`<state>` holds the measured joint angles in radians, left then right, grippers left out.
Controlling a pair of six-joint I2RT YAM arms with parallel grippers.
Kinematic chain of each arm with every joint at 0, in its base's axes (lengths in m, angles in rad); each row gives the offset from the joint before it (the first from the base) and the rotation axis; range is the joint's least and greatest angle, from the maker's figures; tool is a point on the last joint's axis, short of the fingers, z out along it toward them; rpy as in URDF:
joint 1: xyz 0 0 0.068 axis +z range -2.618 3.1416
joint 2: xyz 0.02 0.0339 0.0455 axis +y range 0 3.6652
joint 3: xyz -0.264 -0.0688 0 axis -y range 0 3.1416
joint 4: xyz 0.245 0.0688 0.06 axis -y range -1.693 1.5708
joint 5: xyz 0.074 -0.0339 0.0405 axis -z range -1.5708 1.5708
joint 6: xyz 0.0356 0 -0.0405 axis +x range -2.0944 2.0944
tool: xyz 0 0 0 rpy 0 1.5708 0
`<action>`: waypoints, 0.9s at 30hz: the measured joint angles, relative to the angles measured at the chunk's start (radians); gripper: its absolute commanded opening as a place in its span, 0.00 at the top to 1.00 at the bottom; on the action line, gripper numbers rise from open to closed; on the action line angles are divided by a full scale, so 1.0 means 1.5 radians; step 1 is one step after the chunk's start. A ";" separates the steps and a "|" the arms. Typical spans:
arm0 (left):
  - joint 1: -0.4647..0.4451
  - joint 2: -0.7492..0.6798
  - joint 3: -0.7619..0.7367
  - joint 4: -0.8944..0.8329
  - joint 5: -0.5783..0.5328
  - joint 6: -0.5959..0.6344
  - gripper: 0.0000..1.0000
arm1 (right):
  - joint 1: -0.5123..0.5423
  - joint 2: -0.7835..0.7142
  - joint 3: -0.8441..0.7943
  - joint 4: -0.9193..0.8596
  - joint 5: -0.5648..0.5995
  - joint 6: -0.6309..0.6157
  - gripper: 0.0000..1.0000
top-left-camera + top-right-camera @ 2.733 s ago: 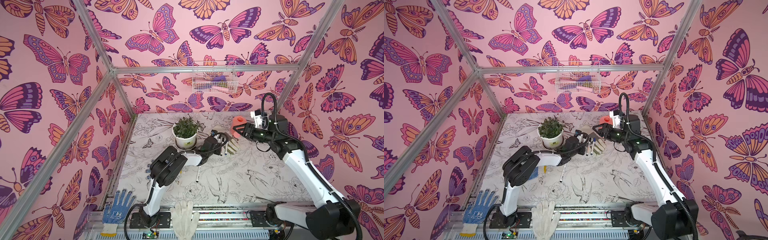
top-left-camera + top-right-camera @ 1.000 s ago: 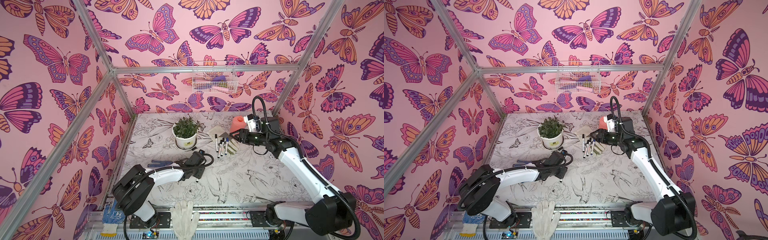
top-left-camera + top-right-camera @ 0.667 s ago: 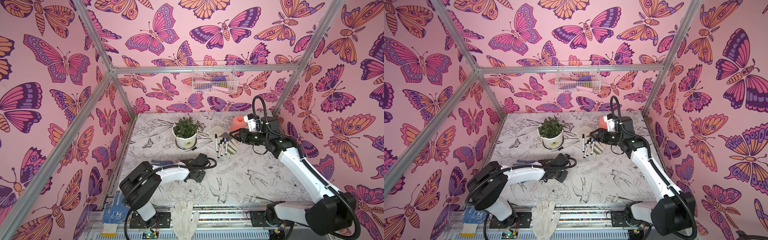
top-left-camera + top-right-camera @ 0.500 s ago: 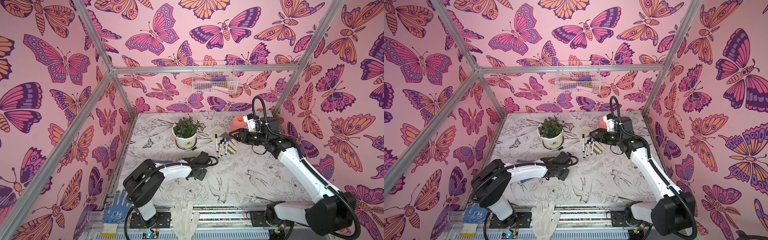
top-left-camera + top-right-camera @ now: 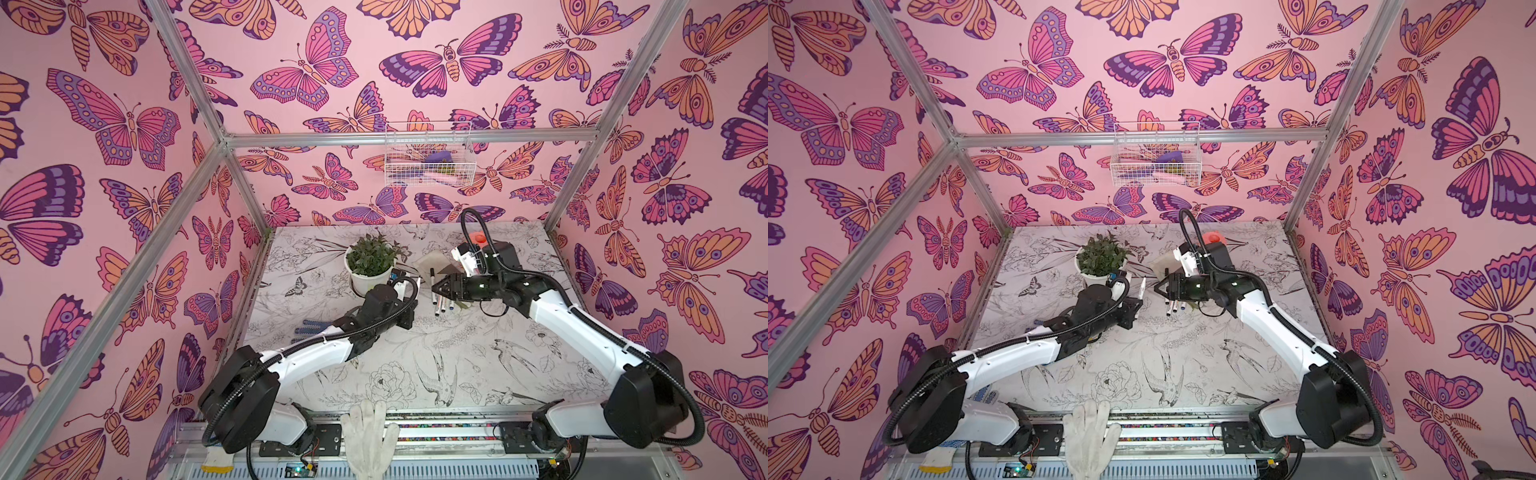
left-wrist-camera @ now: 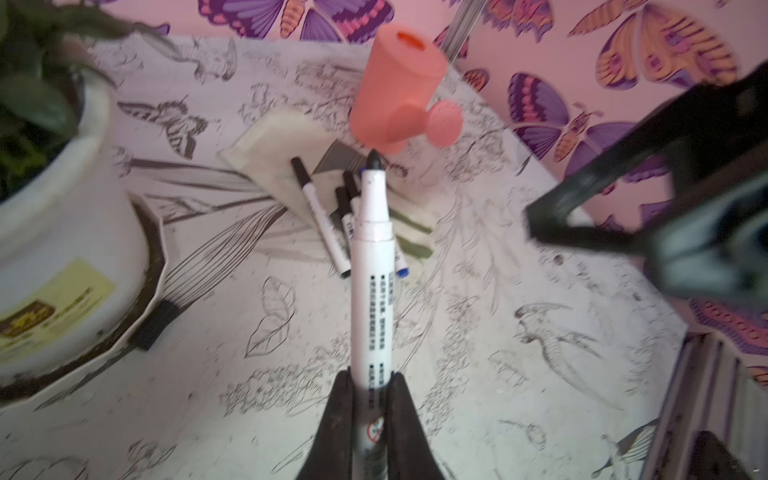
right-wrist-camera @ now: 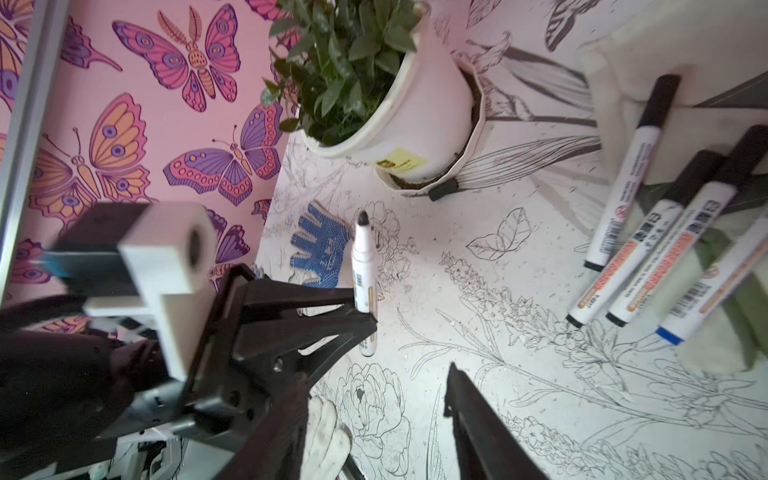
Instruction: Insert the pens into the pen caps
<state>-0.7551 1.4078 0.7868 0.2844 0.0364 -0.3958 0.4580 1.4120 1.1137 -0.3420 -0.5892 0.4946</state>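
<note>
My left gripper (image 6: pixel 371 390) is shut on the lower barrel of a white pen (image 6: pixel 370 291). The pen is uncapped, held off the table with its dark tip (image 7: pixel 363 217) pointing up; it also shows in a top view (image 5: pixel 1142 286). My right gripper (image 7: pixel 376 372) hovers open and empty just beyond it, and appears in both top views (image 5: pixel 436 286) (image 5: pixel 1158 289). Several other pens (image 7: pixel 648 237) lie side by side on a pale cloth (image 6: pixel 274 145), black caps on. One loose black pen cap (image 7: pixel 442 190) lies against the plant pot's saucer.
A white plant pot (image 5: pixel 370 270) stands behind the left gripper. A coral watering can (image 6: pixel 399 95) sits at the back behind the right arm. A blue glove (image 7: pixel 320 245) lies at the left, a white glove (image 5: pixel 368 432) on the front rail. A wire basket (image 5: pixel 428 153) hangs on the back wall.
My left gripper has shut on the pen that lay on the table and lifted it up towards the right gripper. The right arm has moved left, towards the pen.
</note>
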 measured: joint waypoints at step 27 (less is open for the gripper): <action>-0.002 0.001 -0.011 0.069 0.066 -0.005 0.72 | 0.023 0.089 0.072 0.033 -0.008 0.002 1.00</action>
<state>-0.7586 1.4094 0.7696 0.3885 0.1356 -0.4030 0.4919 1.5459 1.2213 -0.2932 -0.6014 0.4973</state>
